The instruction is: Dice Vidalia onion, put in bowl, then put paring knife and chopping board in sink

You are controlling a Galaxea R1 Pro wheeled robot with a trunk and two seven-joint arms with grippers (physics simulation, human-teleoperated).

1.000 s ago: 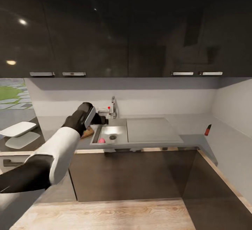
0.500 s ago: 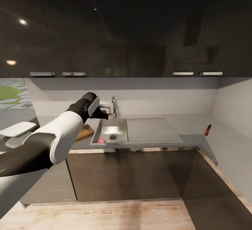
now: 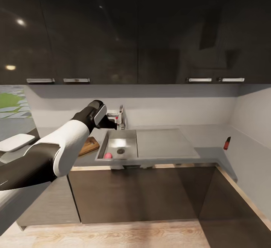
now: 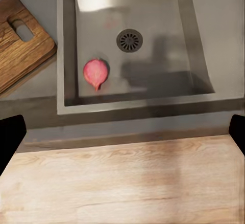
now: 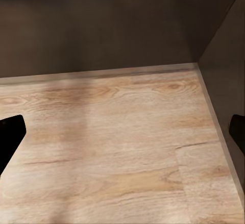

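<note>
Floor [image 5: 122,142]: pale wood planks under the right gripper [image 5: 122,127], whose jaws stand wide apart with nothing between them.
Left gripper [image 4: 122,132]: raised over the sink's front edge, jaws spread wide and empty.
Vidalia onion [image 4: 95,73]: pink, on the basin bottom near the front wall, at 8 o'clock from the drain [image 4: 129,40].
Sink [image 3: 113,155]: steel basin, drainboard at its 3 o'clock.
Chopping board [image 4: 20,45]: flat on the worktop [image 3: 210,135] beside the sink.
Tap [image 3: 121,117]: behind the basin at 12 o'clock.
</note>
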